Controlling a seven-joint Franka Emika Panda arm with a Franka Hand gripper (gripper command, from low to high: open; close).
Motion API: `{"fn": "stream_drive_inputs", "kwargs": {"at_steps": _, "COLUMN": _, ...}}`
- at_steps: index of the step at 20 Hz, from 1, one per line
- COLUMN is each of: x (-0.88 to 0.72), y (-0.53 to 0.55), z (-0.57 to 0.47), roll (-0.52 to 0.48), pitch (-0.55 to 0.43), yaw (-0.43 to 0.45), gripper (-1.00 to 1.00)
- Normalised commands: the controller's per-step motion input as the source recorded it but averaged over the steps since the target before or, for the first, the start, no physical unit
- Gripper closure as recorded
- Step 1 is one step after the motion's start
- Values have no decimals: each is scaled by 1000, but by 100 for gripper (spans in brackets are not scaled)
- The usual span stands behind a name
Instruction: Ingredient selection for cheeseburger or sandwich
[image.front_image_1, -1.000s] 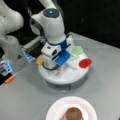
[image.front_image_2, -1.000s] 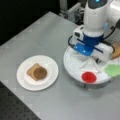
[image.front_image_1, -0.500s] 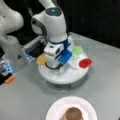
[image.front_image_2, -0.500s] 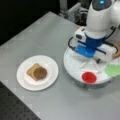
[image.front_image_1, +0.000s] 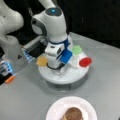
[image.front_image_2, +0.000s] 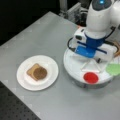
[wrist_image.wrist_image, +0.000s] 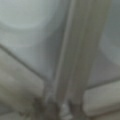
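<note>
Gripper: you have the gripper (image.front_image_1: 59, 70) low over the white round tray (image.front_image_1: 75, 76), centre-left of a front view; in a front view it sits right of centre (image.front_image_2: 93, 62), just above the tray (image.front_image_2: 72, 67). Since half a second ago the arm has barely shifted.
Fingers: you cannot tell whether they are open, closed or gripping anything; the arm's body hides them, and the wrist view shows only blurred pale surfaces up close.
Sandwich so far: a tan toast square (image.front_image_2: 32, 70) with the brown patty (image.front_image_2: 40, 73) on top lies on the white plate (image.front_image_2: 25, 82), lower left of a front view; the patty (image.front_image_1: 73, 113) shows at the bottom edge of a front view. Unchanged from earlier.
Red disc (image.front_image_2: 90, 77): on the tray's rim (image.front_image_1: 85, 61), right of the gripper; on the tray's lower edge.
Green leaf piece: (image.front_image_1: 77, 49) on the tray's upper right; (image.front_image_2: 113, 69) at the right edge.
Yellow-orange cheese square: (image.front_image_1: 41, 61) at the tray's left rim.
Tabletop: grey (image.front_image_2: 37, 32), carrying plate and tray.
</note>
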Motion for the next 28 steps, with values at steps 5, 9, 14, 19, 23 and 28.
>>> {"fn": "stream_drive_inputs", "kwargs": {"at_steps": 5, "x": -324, "y": -143, "z": -295, "roll": 41, "pitch": 19, "yaw": 405, "gripper": -100}}
{"fn": "stream_drive_inputs", "kwargs": {"at_steps": 9, "x": -303, "y": -133, "z": -296, "roll": 70, "pitch": 27, "yaw": 351, "gripper": -100}}
{"fn": "stream_drive_inputs", "kwargs": {"at_steps": 14, "x": -308, "y": -45, "z": -338, "roll": 47, "pitch": 32, "yaw": 204, "gripper": -100}}
{"fn": "stream_drive_inputs", "kwargs": {"at_steps": 19, "x": -282, "y": 76, "z": -370, "roll": 95, "pitch": 41, "yaw": 353, "gripper": -100}}
{"fn": "stream_drive_inputs", "kwargs": {"at_steps": 23, "x": -140, "y": 107, "z": -399, "roll": 143, "pitch": 17, "yaw": 605, "gripper": -100}}
{"fn": "stream_drive_inputs", "kwargs": {"at_steps": 28, "x": -36, "y": 74, "z": -382, "roll": 117, "pitch": -3, "yaw": 512, "gripper": -100}}
